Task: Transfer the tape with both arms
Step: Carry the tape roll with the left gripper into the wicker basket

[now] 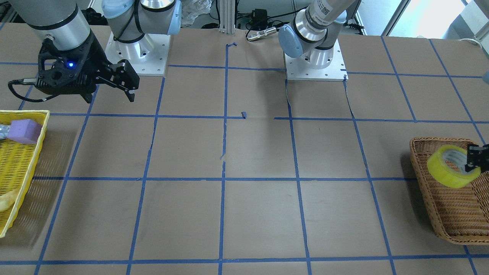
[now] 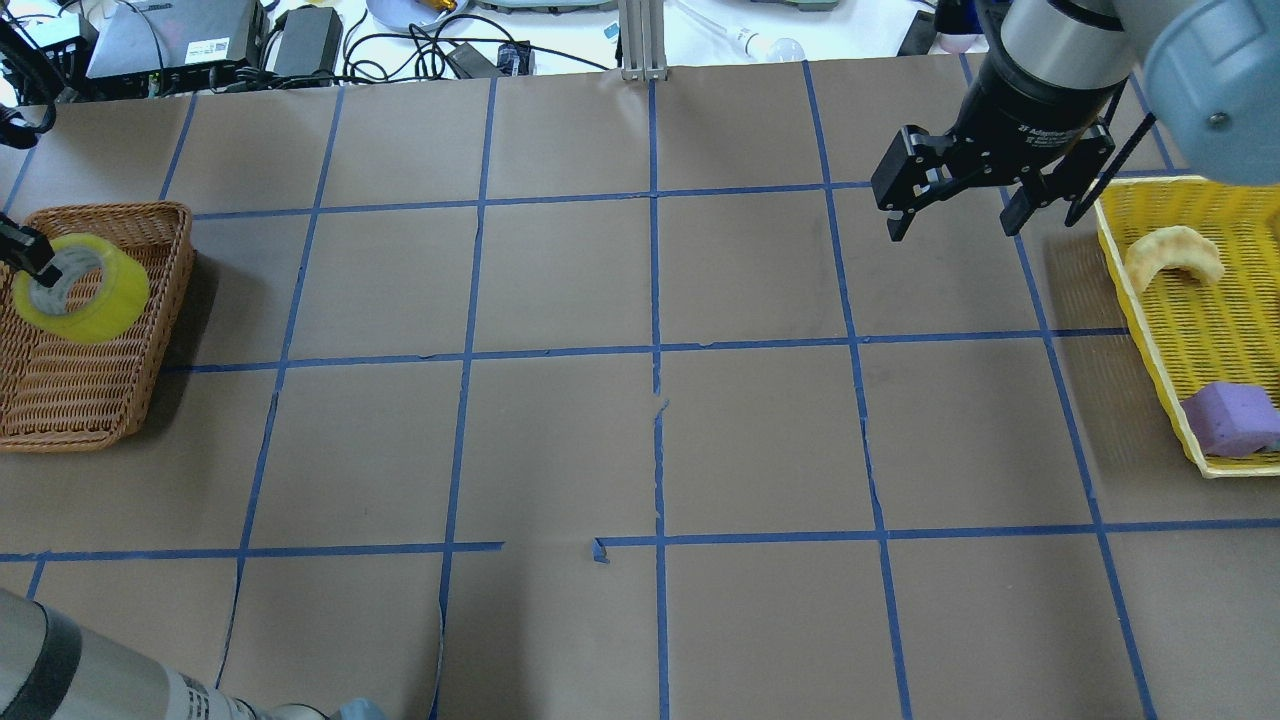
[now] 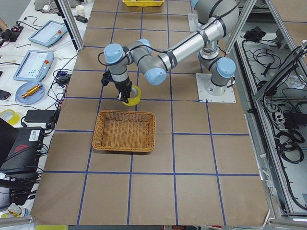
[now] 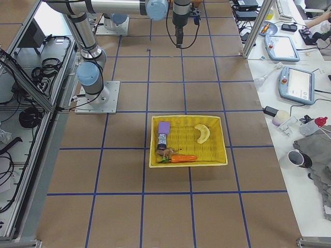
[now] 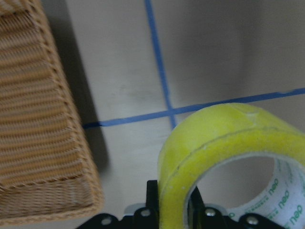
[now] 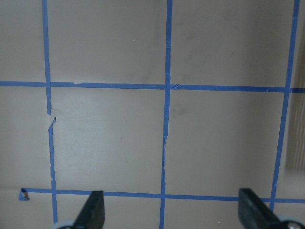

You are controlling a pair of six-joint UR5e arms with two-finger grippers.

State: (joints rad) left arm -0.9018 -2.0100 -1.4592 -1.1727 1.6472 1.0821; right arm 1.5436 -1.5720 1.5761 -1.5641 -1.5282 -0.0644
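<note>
Table [image 1: 259,152]: left end effector [image 1: 472,161] pinches tape [image 1: 443,165], raised.

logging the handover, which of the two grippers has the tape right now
The left gripper, by the wicker basket: its fingers are shut on the yellow tape roll. The right gripper, near the yellow basket, is open and empty.

Overhead and front-facing cameras look steeply down on the desk [image 2: 560,450] from opposite sides, sharing its blue grid [image 1: 223,178]. End cameras look along it. Wrist cameras sit close; the left, blurred, seems tilted.
</note>
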